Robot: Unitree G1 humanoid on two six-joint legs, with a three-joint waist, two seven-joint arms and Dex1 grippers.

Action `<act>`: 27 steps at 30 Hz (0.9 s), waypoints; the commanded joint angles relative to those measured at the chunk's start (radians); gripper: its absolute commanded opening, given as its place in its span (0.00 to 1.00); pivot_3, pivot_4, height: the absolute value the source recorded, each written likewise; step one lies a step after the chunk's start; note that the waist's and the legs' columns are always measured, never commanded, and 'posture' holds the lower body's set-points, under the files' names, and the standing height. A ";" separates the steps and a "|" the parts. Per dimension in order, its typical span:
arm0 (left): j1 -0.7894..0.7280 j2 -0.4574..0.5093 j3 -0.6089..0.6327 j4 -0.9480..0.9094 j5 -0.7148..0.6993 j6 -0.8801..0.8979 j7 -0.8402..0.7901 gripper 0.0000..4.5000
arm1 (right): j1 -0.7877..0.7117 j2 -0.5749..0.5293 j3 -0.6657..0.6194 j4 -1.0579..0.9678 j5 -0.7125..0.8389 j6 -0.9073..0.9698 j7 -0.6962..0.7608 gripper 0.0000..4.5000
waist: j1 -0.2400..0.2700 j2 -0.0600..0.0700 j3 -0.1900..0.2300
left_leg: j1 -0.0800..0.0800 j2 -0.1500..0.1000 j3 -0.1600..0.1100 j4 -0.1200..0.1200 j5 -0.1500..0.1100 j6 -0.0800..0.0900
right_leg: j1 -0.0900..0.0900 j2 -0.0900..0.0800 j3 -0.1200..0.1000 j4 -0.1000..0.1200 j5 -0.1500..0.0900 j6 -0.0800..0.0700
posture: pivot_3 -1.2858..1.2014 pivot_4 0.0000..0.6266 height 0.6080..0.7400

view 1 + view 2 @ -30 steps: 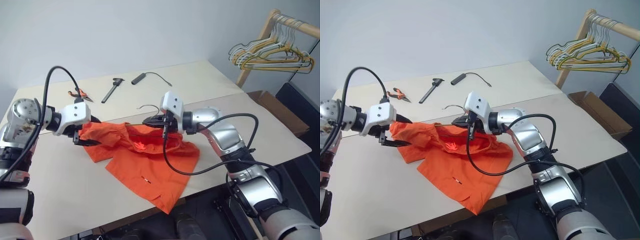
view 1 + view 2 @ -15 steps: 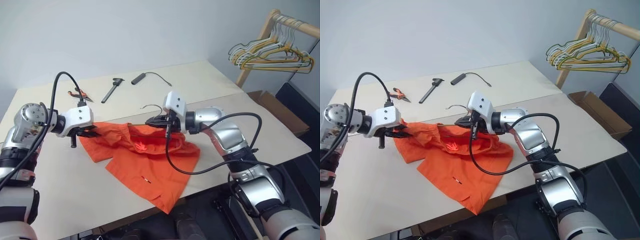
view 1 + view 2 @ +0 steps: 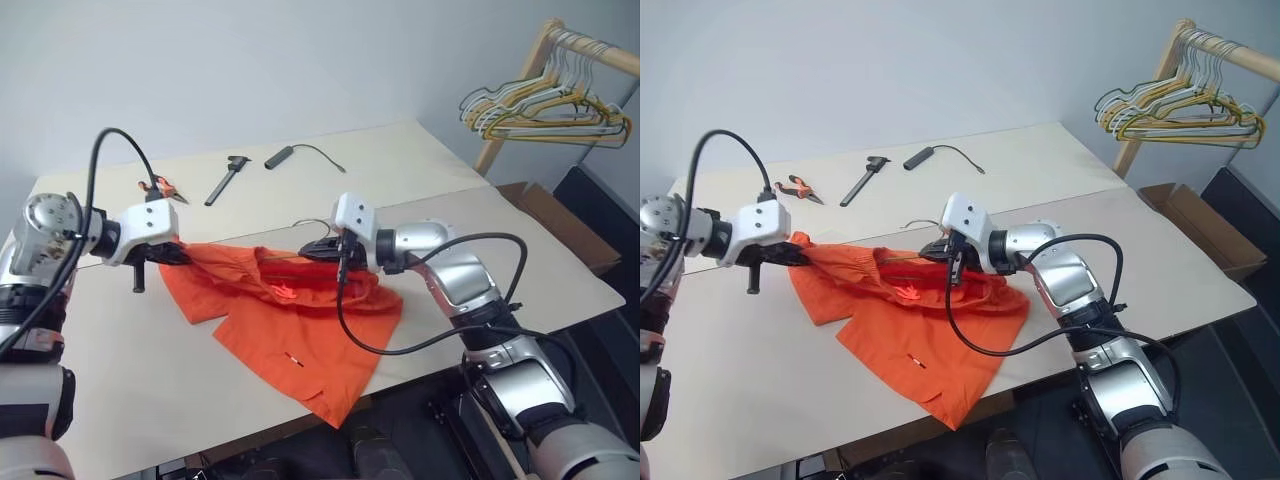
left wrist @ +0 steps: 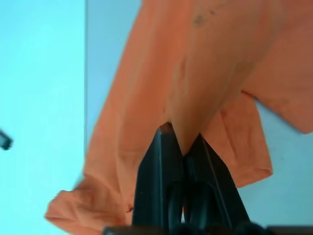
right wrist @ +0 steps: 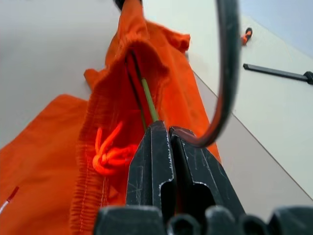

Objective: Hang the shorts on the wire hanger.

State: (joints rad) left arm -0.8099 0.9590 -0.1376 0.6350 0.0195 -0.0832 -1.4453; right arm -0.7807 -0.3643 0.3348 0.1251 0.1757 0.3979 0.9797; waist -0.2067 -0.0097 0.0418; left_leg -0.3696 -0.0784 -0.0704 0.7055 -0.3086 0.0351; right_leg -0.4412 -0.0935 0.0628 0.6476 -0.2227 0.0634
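Note:
The bright orange shorts [image 3: 300, 320] lie spread on the table [image 3: 420, 165], with one leg hanging over the front edge. My left gripper [image 3: 182, 256] is shut on the left end of the waistband; the left wrist view shows the fabric [image 4: 195, 73] pinched between its black fingers [image 4: 156, 161]. My right gripper [image 3: 313, 252] is shut on the wire hanger [image 5: 226, 63] at the base of its hook. The hanger's thin wire [image 5: 148, 98] runs into the waistband opening beside the orange drawstring knot [image 5: 105, 156]. The rest of the hanger is hidden inside the cloth.
Orange-handled pliers [image 3: 160, 187], a black hand tool [image 3: 225, 180] and a black cable with a cylindrical end [image 3: 279, 156] lie at the back of the table. A wooden rack with a bunch of hangers [image 3: 545, 110] and a cardboard box [image 3: 545, 215] stand to the right.
My left gripper, open around the waistband edge a second ago, has shut on it. The waistband now stretches straighter between the two grippers. The right gripper keeps its hold on the hanger.

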 commanded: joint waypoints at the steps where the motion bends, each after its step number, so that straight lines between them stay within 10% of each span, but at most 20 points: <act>1: -0.037 0.031 0.029 0.029 -0.004 -0.026 0.002 0.01 | 0.003 -0.019 -0.006 -0.032 -0.029 -0.050 0.003 0.00 | 0.000 0.000 0.000 | 0.000 0.000 0.000 0.000 0.000 0.000 | 0.000 0.000 0.000 0.000 0.000 0.000 | 0.47 0.05 1.00; 27: 0.057 -0.001 0.017 -0.044 -0.010 -0.037 0.038 0.01 | -0.166 -0.081 -0.094 -0.135 0.089 0.385 0.008 0.00 | -0.001 0.000 0.000 | 0.000 0.000 0.000 0.000 0.000 0.000 | 0.000 -0.001 0.000 0.000 0.000 0.000 | 0.46 0.05 1.00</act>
State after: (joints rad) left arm -0.7509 0.9439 -0.1373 0.6152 0.0154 -0.1067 -1.4091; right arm -0.8951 -0.4272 0.2614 0.0137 0.2512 0.7556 0.9818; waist -0.2073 -0.0098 0.0417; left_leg -0.3698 -0.0784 -0.0703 0.7055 -0.3086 0.0352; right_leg -0.4413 -0.0944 0.0628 0.6476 -0.2227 0.0634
